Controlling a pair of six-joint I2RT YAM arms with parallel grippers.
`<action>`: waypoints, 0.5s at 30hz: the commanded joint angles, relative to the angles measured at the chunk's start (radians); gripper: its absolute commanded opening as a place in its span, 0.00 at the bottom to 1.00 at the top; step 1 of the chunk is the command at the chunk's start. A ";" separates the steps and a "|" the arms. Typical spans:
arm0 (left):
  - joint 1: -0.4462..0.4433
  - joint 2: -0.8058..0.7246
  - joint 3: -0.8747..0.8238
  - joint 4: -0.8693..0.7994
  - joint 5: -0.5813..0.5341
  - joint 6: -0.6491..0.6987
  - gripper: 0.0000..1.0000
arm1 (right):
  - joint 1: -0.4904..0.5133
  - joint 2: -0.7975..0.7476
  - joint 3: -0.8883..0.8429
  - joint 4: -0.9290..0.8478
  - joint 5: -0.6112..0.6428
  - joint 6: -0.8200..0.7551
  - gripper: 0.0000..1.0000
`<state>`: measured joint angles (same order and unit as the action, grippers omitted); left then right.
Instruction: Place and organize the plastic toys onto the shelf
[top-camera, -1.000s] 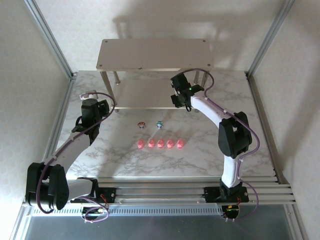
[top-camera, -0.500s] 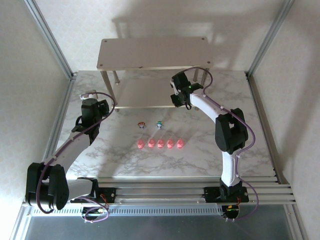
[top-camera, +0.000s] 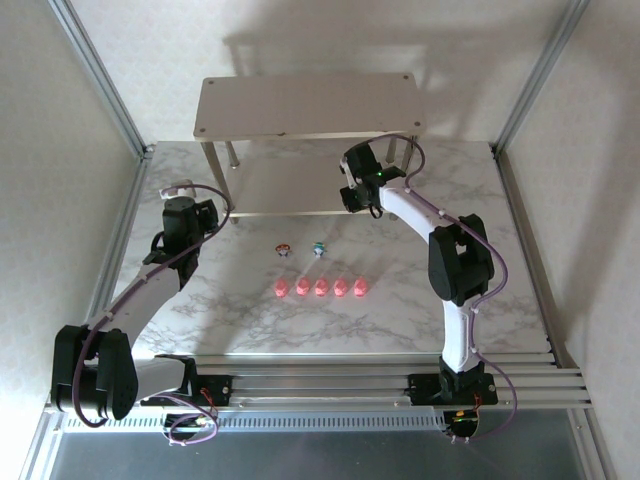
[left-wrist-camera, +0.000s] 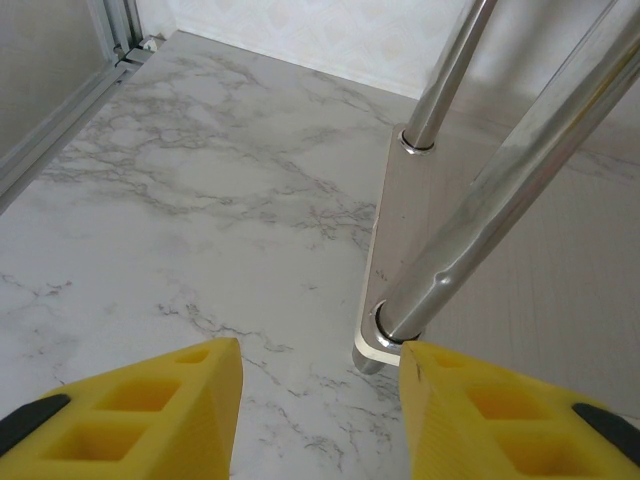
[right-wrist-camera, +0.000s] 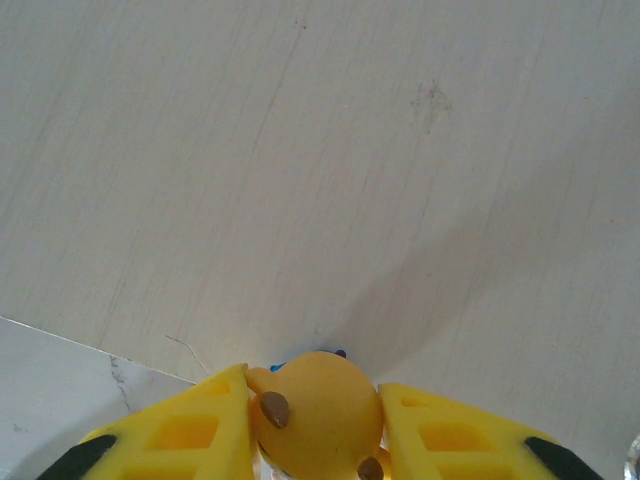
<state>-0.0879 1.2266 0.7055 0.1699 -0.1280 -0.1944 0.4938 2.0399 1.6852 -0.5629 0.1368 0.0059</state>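
My right gripper (right-wrist-camera: 315, 425) is shut on an orange-topped plastic toy (right-wrist-camera: 318, 410), held low over the front edge of the shelf's lower board (right-wrist-camera: 300, 150). From above, that gripper (top-camera: 356, 197) sits under the right half of the shelf's top board (top-camera: 308, 105). Several pink pig toys (top-camera: 322, 287) lie in a row on the marble table. A dark-red-topped figurine (top-camera: 284, 249) and a teal-topped one (top-camera: 319, 248) stand just behind them. My left gripper (left-wrist-camera: 320, 400) is open and holds nothing, close to the shelf's front left leg (left-wrist-camera: 480, 220).
The marble table (top-camera: 420, 300) is walled by metal frame posts at the left (top-camera: 100, 80) and right (top-camera: 540, 70). The shelf's silver legs stand on the lower board's left corner (left-wrist-camera: 372, 350), right ahead of my left fingers.
My right arm has edged slightly left with its elbow drawn in, the orange-topped toy still gripped. The left arm and the toys on the table have not moved.
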 joint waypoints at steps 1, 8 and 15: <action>0.010 -0.003 0.029 -0.020 -0.021 0.015 0.46 | -0.010 0.040 0.029 -0.008 -0.016 -0.017 0.30; 0.010 -0.003 0.027 -0.018 -0.022 0.015 0.46 | -0.011 0.054 0.041 -0.004 -0.002 -0.023 0.32; 0.010 0.000 0.026 -0.017 -0.022 0.015 0.46 | -0.011 0.062 0.046 0.011 0.016 -0.027 0.35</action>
<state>-0.0875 1.2266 0.7055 0.1699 -0.1280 -0.1940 0.4904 2.0594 1.7065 -0.5533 0.1375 -0.0113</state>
